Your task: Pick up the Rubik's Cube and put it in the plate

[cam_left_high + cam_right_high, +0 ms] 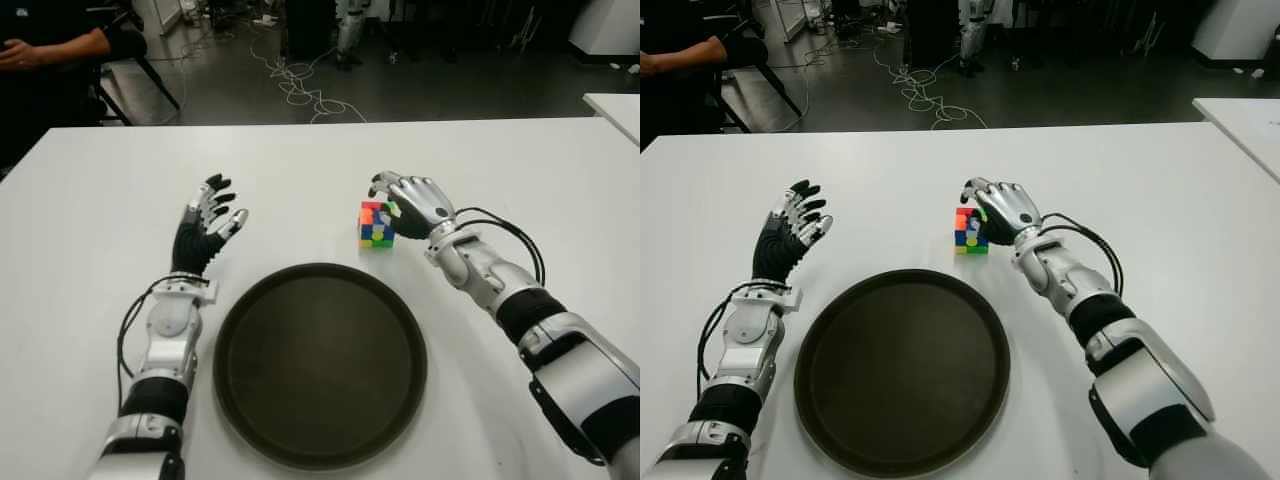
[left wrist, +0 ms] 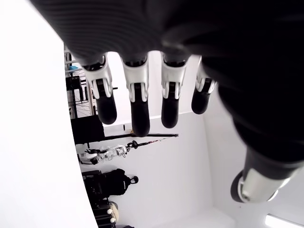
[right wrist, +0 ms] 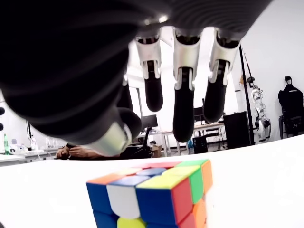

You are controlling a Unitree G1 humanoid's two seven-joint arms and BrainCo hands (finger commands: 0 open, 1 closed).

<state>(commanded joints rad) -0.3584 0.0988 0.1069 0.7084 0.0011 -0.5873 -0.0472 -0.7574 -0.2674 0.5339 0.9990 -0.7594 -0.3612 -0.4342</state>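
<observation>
The Rubik's Cube (image 1: pixel 376 224) stands on the white table (image 1: pixel 90 230) just beyond the far right rim of the dark round plate (image 1: pixel 320 368). My right hand (image 1: pixel 398 200) hovers against the cube's right side and top. Its fingers (image 3: pixel 183 107) arch over the cube (image 3: pixel 152 197), spread and not closed on it. My left hand (image 1: pixel 212 215) is raised to the left of the plate with its fingers (image 2: pixel 137 107) extended and holding nothing.
A person (image 1: pixel 50 45) sits beyond the table's far left corner next to a chair. Cables (image 1: pixel 295 85) trail over the floor behind the table. The corner of another white table (image 1: pixel 615 105) shows at the right.
</observation>
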